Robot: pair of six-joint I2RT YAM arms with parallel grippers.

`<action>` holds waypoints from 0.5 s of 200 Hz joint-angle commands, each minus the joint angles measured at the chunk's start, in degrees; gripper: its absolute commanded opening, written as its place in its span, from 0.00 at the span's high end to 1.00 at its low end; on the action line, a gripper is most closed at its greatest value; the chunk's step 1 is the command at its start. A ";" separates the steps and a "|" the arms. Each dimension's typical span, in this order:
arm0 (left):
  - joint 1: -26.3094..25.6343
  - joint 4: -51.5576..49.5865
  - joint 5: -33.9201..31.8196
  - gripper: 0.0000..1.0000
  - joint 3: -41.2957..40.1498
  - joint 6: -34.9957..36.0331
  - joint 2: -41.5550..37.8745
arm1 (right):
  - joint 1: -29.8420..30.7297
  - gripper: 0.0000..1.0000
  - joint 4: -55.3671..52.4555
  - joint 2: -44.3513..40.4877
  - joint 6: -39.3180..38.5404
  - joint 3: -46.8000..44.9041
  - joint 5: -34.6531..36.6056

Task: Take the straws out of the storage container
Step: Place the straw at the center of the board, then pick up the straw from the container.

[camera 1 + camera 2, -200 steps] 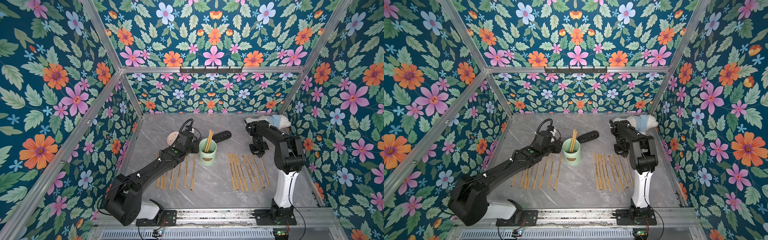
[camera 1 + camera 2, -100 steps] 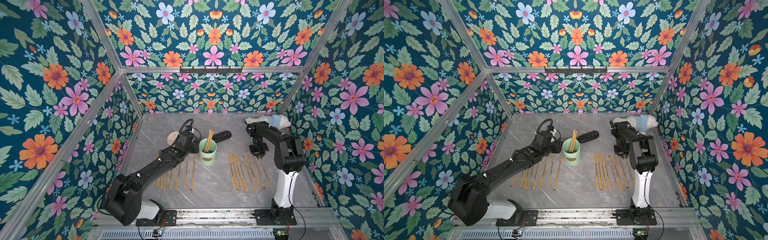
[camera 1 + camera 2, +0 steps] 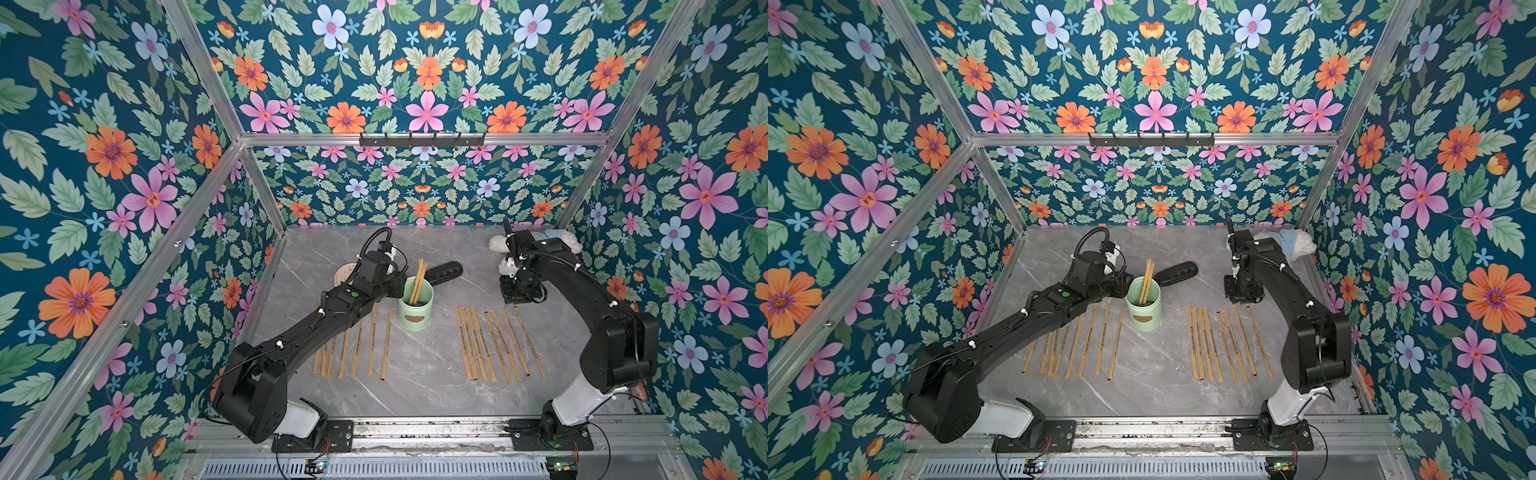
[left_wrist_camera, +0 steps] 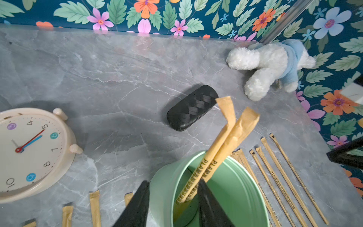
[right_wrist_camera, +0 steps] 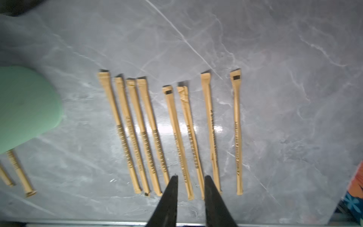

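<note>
The mint-green storage container [image 3: 415,313] [image 3: 1144,313] stands mid-table with two straws [image 3: 417,282] [image 4: 222,141] leaning out of it. My left gripper [image 4: 172,181] [image 3: 399,286] straddles its wall [image 4: 163,188], one finger outside and one inside beside the two straws, open over the wall. Several more straws lie flat in a row on each side: left [image 3: 357,345], right [image 3: 494,345] [image 5: 176,133]. My right gripper [image 5: 191,176] [image 3: 517,297] hovers open over the far ends of the right row, holding nothing.
A black woven case [image 3: 444,272] [image 4: 191,108] lies just behind the container. A cream clock [image 4: 29,153] lies behind my left wrist. A white plush toy in blue [image 4: 265,61] [image 3: 1291,243] sits in the back right corner.
The right gripper's jaws have spread apart while it stays over the right row. The left arm has moved slightly up and toward the container, which has not moved.
</note>
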 commanded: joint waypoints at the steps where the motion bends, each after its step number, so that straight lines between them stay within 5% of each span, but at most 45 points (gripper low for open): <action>1: 0.03 1.60 3.37 0.57 1.42 1.31 0.41 | 1.23 0.72 1.49 -4.19 0.73 -1.15 -6.76; 100: 0.03 2.68 8.33 0.58 6.42 3.49 6.30 | 3.12 0.71 3.73 -9.67 1.32 -3.49 -11.47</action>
